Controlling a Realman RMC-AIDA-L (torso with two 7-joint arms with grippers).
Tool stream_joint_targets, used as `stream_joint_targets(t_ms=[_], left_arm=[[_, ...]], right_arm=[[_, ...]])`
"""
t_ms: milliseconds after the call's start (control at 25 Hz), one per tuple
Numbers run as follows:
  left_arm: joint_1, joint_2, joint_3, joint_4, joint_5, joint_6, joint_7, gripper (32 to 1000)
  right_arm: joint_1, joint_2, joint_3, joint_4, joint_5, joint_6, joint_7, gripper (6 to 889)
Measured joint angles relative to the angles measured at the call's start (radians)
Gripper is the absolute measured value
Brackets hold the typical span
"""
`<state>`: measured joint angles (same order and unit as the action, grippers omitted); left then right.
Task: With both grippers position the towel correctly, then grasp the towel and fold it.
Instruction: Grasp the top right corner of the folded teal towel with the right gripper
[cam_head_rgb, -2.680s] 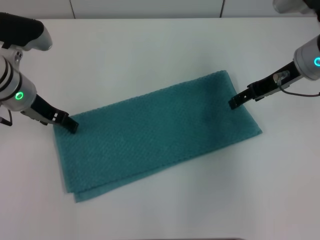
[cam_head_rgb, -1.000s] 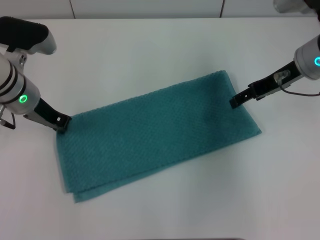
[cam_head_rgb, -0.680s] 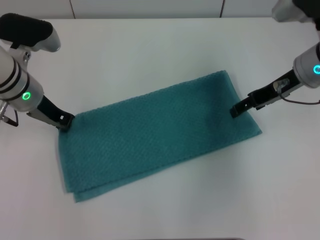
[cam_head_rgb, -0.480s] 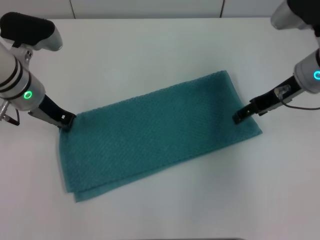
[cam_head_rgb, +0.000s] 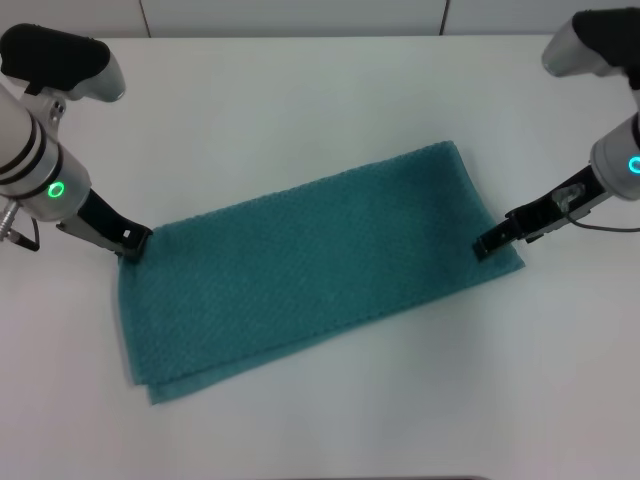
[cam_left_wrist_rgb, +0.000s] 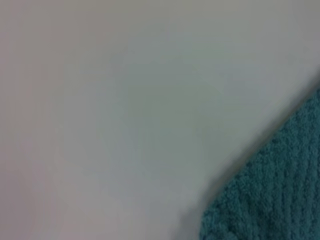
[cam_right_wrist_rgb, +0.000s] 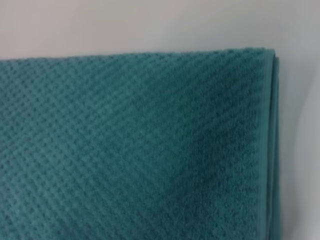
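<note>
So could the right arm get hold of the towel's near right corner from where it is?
Probably yes. The right gripper already sits at the towel right by that corner, and nothing lies between them on the table.

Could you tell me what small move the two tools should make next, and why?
Probably close the right tool on the towel's end edge. The left tool sits at the far left corner, the right tool at the right edge near its near corner, and the towel lies flat and slanted on the table. The left already grips it; the right does not yet.
</note>
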<state>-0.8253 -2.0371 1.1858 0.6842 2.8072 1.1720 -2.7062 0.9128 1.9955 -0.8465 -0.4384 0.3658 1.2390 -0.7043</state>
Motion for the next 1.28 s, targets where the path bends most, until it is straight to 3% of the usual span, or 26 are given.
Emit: stream_joint_targets(t_ms=[880,1280], left_arm=[[-0.002,0.0000,0.000,0.000,0.000,0.000,-0.003,56],[-0.002,0.0000,0.000,0.000,0.000,0.000,-0.003,60]], right_arm=[[0.000,0.014,-0.011,0.068,-0.001,-0.104,-0.010,687],[-0.008,0.014,-0.011,0.069,-0.001,-0.105,-0.026,259]])
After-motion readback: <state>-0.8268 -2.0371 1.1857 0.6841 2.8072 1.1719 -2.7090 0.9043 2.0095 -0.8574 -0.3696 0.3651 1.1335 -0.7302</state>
